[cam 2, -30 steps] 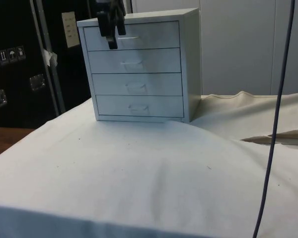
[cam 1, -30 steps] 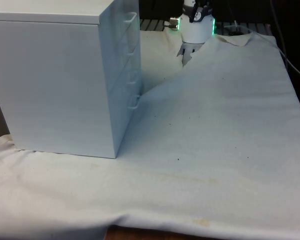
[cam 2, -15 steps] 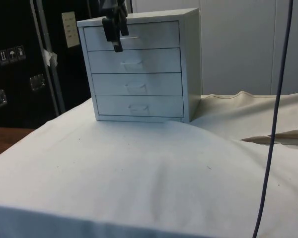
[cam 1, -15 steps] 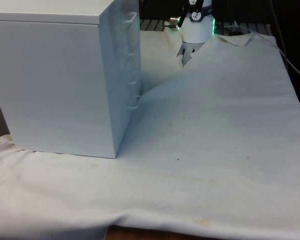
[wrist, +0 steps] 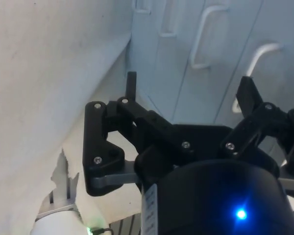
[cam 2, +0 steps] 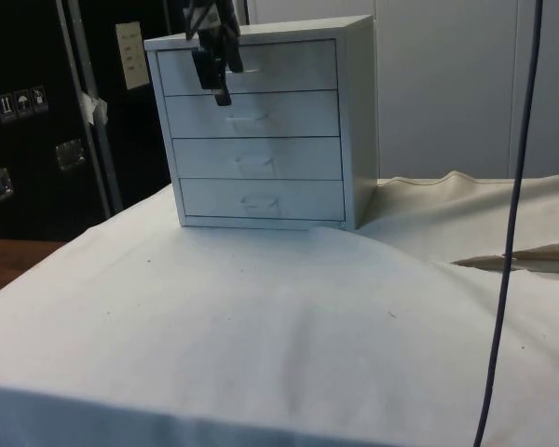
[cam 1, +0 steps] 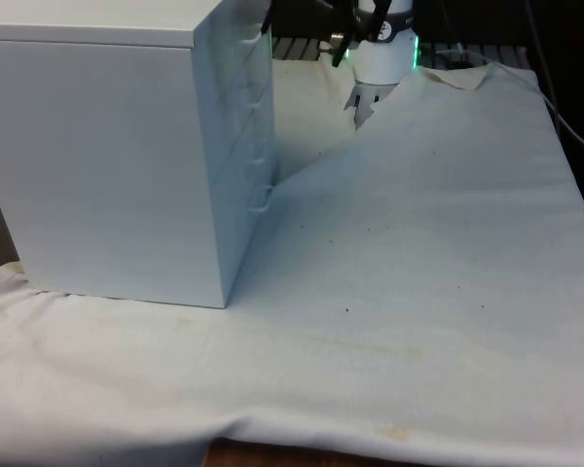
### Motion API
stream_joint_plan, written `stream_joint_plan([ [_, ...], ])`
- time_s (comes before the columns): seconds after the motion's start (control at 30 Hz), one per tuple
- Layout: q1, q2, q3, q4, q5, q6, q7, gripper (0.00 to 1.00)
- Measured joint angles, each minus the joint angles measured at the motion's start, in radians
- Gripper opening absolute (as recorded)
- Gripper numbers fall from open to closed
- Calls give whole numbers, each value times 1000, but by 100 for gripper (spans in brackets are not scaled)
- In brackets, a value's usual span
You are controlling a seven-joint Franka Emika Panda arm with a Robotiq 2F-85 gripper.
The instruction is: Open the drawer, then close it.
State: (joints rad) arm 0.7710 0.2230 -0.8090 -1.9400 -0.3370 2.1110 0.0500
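The white cloth-covered surface (cam 2: 261, 326) lies bare in front, giving ample room for drawer travel. At its back stands the white metal four-drawer chest (cam 2: 261, 130), all drawers shut; likely rigid, smooth-sliding. The black two-finger gripper (cam 2: 214, 70), jaws spread open, hangs at the thin top-drawer loop handle (wrist: 257, 68), the best hold.

— Chest? 
— White chest (cam 2: 261, 126), four drawers stacked, upright on the cloth, all shut. 
— Top drawer? 
— Top drawer (cam 2: 270, 67) flush with the front; curved handle (wrist: 252, 68) on it.
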Motion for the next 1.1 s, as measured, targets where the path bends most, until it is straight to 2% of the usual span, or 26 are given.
stream_joint_plan([
  [0.37,1,16,-2,1,-39,0,48,99],
  [0.47,0,17,-2,1,-44,0,50,85],
  [0.5,0,17,-3,3,-50,-1,54,85],
  [0.53,0,15,-4,5,-64,-4,61,75],
  [0.77,1,15,-8,6,-85,-5,70,41],
  [0.83,2,16,-4,1,-82,-3,74,26],
  [0.97,2,19,0,-2,-81,-1,81,3],
  [1.0,2,19,0,-2,-81,-1,81,0],
  [1.1,2,19,0,-2,-80,-1,81,0],
])
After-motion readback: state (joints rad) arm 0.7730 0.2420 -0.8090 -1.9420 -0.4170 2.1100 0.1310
